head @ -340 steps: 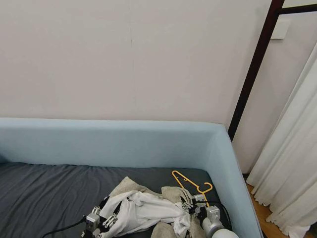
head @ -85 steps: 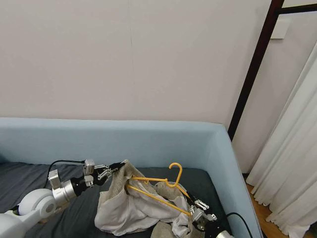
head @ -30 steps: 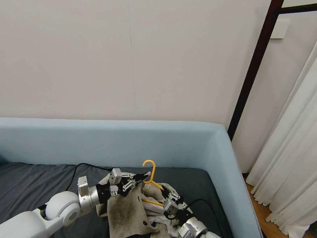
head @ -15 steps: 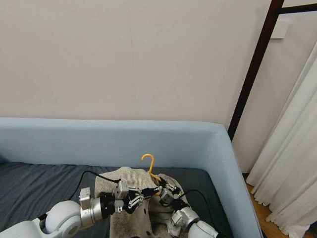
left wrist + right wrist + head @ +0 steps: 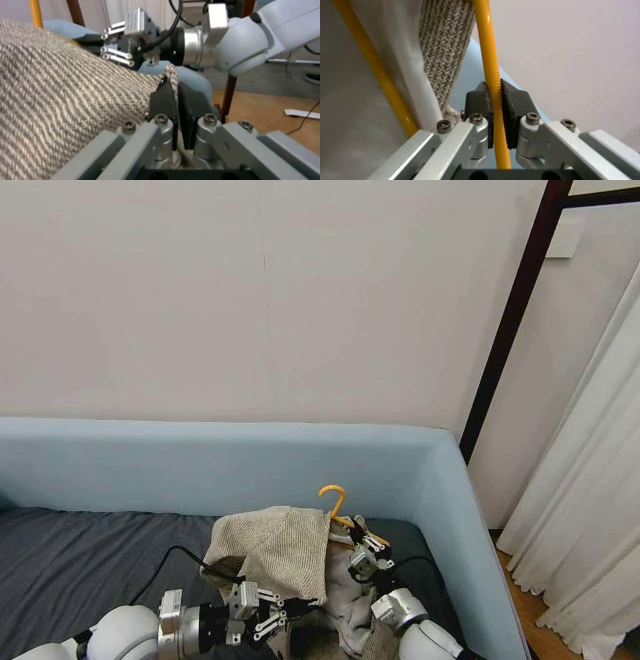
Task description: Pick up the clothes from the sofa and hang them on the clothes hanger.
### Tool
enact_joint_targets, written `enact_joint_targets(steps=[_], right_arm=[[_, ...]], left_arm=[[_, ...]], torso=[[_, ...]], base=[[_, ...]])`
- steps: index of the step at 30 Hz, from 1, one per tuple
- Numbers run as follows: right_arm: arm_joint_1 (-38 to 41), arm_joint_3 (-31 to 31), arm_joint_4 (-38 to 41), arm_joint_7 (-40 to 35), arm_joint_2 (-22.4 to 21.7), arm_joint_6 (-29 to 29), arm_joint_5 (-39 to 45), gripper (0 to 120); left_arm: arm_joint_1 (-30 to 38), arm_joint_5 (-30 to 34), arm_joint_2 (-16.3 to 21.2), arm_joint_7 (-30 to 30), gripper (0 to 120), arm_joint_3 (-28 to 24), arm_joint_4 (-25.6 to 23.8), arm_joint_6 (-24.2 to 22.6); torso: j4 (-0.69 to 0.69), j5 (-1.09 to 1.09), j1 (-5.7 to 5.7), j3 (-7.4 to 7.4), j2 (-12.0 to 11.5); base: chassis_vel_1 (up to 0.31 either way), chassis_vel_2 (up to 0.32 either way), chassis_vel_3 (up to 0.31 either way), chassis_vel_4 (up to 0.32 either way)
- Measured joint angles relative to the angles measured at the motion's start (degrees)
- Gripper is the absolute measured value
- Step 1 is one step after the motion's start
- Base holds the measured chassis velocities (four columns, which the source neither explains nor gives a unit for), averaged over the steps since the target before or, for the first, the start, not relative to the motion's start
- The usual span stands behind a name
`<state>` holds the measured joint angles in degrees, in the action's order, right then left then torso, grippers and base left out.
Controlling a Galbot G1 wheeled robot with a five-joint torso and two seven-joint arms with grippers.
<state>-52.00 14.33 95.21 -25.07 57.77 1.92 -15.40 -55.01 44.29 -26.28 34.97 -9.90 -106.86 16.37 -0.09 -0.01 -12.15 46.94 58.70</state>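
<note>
Room first: the sofa's pale blue backrest [image 5: 200,470] is found just behind both grippers, its armrest [image 5: 455,510] close on the right gripper's outer side. Past that edge the dark rack post [image 5: 510,320] and white curtain [image 5: 590,510] are seen rising over a strip of wooden floor [image 5: 530,612]. Open air is left above the grippers, against the bare wall [image 5: 250,300], and a long run of dark grey seat [image 5: 70,570] lies out beyond the left gripper's outer side. Now the grips: the right gripper [image 5: 362,552] is closed narrow on the orange hanger [image 5: 335,498], the wire pinched between its black pads [image 5: 512,101], with the hook standing up above the fingers. The beige knit sweater [image 5: 280,545] is draped over the hanger, bunched between the two grippers and hanging down on the left gripper's side. In the right wrist view a knit edge is seen just beside the clamped wire; whether it touches the wire cannot be told. The left gripper [image 5: 262,617] is found lower, under the sweater's hem, its fingers pressed together on a fold of that hem. The two grippers are set near each other, the right one just beyond the left one's fingertips.
</note>
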Motion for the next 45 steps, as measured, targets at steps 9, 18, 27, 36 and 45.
enact_joint_targets(steps=[9,18,27,36,45], right_arm=[[-1.0,-3.1,-2.0,-3.0,2.3,-6.9,-12.5,5],[-3.5,-6.9,-3.7,-4.0,3.5,-10.7,-18.9,5],[-3.6,-7.4,-5.0,-4.1,3.8,-11.8,-19.8,5],[0.8,-3.0,-7.8,-4.1,5.2,-13.3,-20.7,5],[1.8,-2.1,-8.6,-4.2,5.8,-14.1,-22.2,5]], left_arm=[[-6.7,-3.2,0.1,0.9,38,6.6,-0.2,1.5],[-10.6,-1.9,2.0,2.7,74,13.1,-4.0,4.1],[-2.4,7.9,5.8,2.3,100,15.9,-3.4,3.5],[6.5,12.2,9.8,3.9,100,13.0,4.7,-0.2],[11.7,13.2,9.7,6.7,100,7.5,11.4,-3.3]], torso=[[0.0,0.0,0.0,0.0,0.0],[0.0,-0.01,0.0,0.0,0.0],[0.0,0.0,0.0,0.0,0.0],[0.03,0.0,0.0,0.0,0.0],[0.0,-0.01,0.0,0.0,0.0]], base=[[0.0,0.0,0.0,0.0],[0.0,0.0,0.0,0.0],[0.0,0.0,0.0,0.0],[0.0,0.0,0.0,0.0],[0.0,0.0,0.0,0.0]])
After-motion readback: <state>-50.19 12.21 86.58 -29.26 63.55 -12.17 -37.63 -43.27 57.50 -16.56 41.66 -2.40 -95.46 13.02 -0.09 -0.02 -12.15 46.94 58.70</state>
